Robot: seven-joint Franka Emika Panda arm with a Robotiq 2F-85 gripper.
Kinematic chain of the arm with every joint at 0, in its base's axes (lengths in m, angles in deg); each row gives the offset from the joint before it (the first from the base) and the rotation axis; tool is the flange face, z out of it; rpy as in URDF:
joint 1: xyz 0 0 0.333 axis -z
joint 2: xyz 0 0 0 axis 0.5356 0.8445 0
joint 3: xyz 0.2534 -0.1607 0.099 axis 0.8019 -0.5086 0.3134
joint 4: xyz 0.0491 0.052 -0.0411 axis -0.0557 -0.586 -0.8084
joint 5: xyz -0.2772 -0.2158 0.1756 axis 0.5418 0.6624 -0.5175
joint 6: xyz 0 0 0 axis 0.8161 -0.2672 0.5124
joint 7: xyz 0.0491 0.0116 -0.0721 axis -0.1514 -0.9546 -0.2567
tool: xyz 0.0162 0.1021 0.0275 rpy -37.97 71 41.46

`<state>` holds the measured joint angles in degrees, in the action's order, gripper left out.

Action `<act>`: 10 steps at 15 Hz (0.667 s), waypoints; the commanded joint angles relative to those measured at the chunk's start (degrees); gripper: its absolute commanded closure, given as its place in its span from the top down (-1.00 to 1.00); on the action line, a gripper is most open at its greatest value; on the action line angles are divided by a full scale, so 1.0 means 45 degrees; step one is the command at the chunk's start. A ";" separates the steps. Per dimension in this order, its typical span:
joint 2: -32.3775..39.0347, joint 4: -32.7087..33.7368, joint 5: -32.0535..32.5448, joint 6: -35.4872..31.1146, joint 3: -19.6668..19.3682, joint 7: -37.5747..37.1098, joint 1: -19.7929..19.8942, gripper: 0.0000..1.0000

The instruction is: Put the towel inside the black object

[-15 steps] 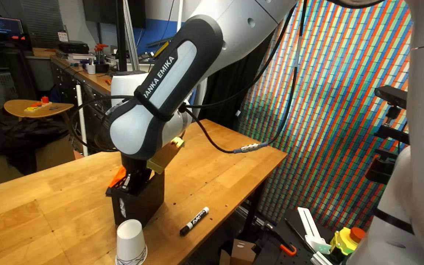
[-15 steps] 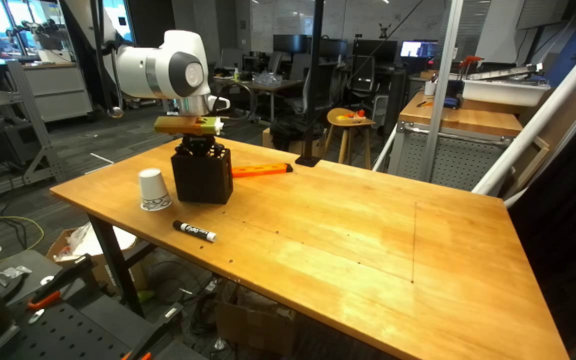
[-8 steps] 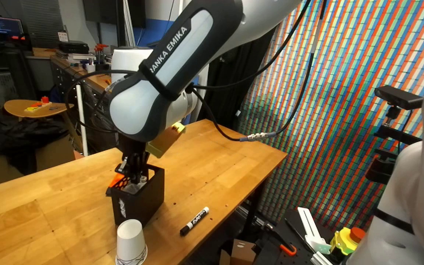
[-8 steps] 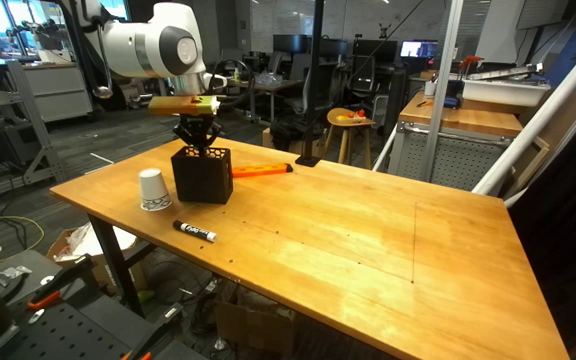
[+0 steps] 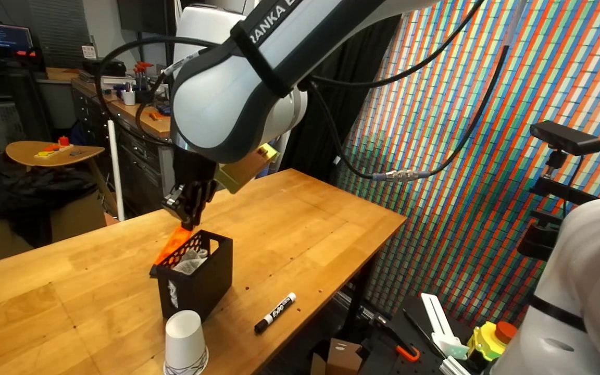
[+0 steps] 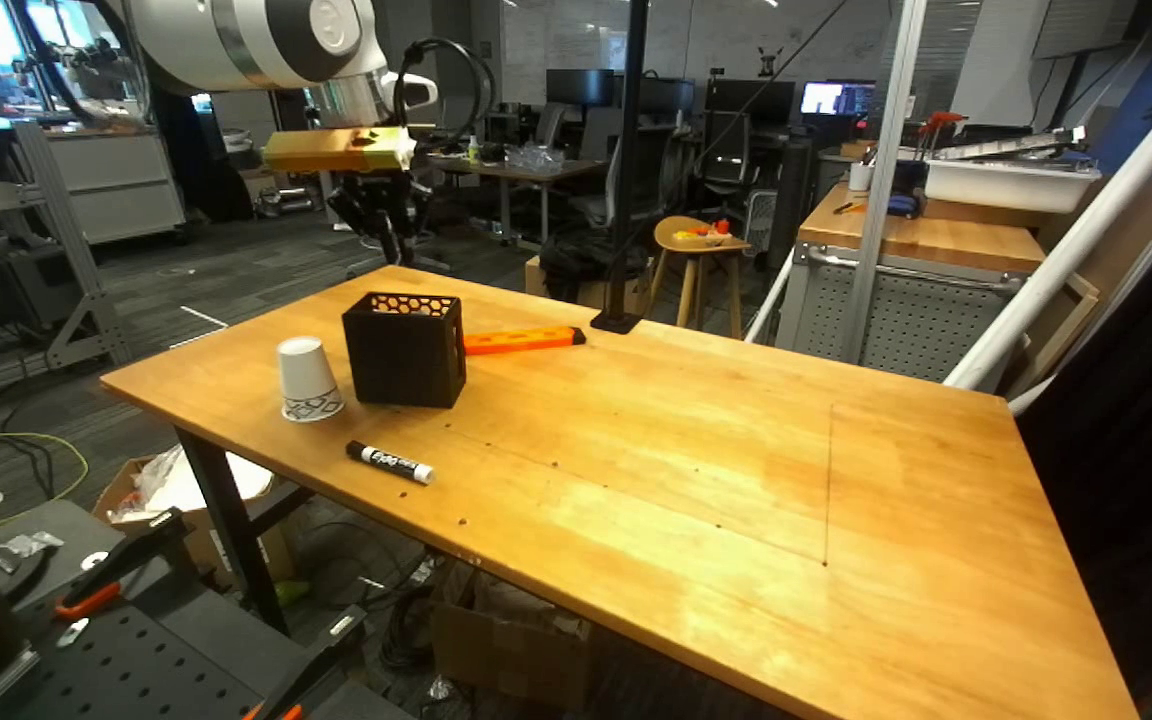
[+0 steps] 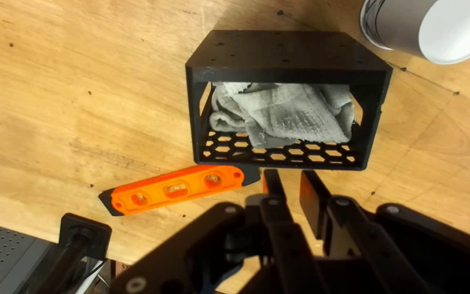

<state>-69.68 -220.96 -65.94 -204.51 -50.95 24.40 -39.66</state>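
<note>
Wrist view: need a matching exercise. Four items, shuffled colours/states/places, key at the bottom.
Column one
1. towel
2. end effector
3. spirit level
4. cup

Column two
A. jaws apart, nothing between them
B. white, standing upside down
C. rumpled, inside the black basket
D. orange with black ends

Right pairs: 1-C, 2-A, 3-D, 4-B
</note>
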 commanded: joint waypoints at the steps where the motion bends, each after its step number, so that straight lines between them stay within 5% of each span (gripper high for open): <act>1: -0.0167 -0.0111 -0.0029 0.0015 -0.0006 0.0012 -0.0006 -0.48; 10: -0.0258 -0.0271 -0.0034 -0.0053 -0.0005 -0.0035 -0.0006 -0.47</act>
<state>-70.81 -222.22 -66.01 -204.86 -50.94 24.16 -39.66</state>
